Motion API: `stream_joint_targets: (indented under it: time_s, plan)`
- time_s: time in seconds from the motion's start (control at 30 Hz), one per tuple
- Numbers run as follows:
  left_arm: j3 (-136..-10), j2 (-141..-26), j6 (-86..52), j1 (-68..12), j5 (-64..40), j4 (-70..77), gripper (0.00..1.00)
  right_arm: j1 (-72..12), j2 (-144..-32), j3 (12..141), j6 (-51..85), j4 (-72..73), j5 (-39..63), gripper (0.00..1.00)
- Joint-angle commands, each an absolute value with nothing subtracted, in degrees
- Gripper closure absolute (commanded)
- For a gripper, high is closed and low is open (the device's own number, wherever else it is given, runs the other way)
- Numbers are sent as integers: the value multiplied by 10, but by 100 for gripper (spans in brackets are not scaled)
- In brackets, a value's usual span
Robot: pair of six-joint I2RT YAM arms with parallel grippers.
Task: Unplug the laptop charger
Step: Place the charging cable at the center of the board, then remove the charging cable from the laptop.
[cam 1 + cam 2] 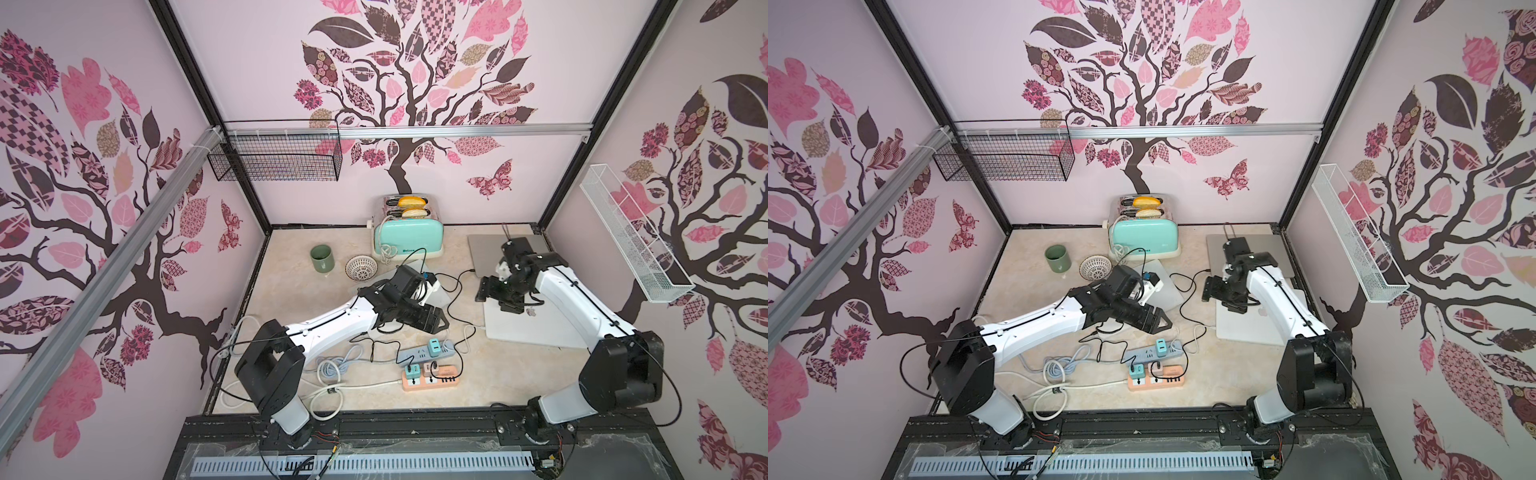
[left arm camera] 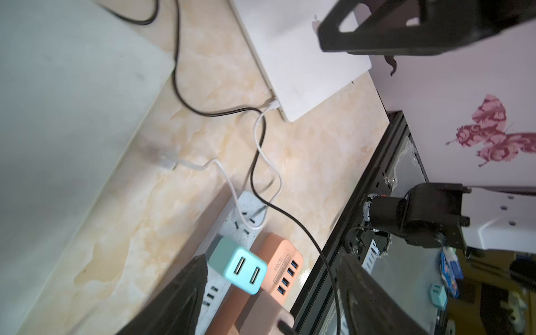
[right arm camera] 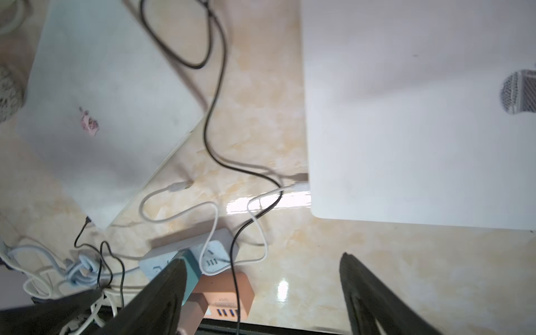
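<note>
A white laptop (image 3: 406, 116) lies on the right of the table, with a white charger plug (image 3: 300, 185) seated in its edge. That plug (image 2: 272, 105) also shows in the left wrist view. A second white connector (image 3: 179, 185) lies loose on the table beside a silver laptop (image 3: 101, 101). One white cable joins both connectors and loops over the grey-blue power strip (image 1: 424, 353). My right gripper (image 3: 262, 258) is open and empty, hovering over the white laptop's left edge (image 1: 496, 298). My left gripper (image 2: 272, 261) is open and holds nothing, above the strips near a teal adapter (image 2: 237, 269).
An orange power strip (image 1: 432, 376) lies in front of the grey-blue one, amid tangled black and white cables. A mint toaster (image 1: 409, 237), green mug (image 1: 322, 257) and white bowl (image 1: 361, 268) stand at the back. Another grey laptop (image 1: 486, 253) sits back right.
</note>
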State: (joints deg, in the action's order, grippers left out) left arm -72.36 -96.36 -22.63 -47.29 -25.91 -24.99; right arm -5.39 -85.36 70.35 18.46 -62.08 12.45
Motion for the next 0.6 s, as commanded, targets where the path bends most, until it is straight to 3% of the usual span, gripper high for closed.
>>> stream_joint_targets:
  time_s: [0.0, 0.37, 0.57]
  plan:
    - [-782, -1018, -197, -482, -264, -276, 32, -54, -848, 689, 213, -598, 159, 11]
    - [-928, -1197, -263, -499, -307, -254, 37, -47, -839, 624, 246, -565, 149, 2]
    - [-960, -1252, -274, -508, -309, -258, 37, 9, -824, 576, 265, -548, 174, 1]
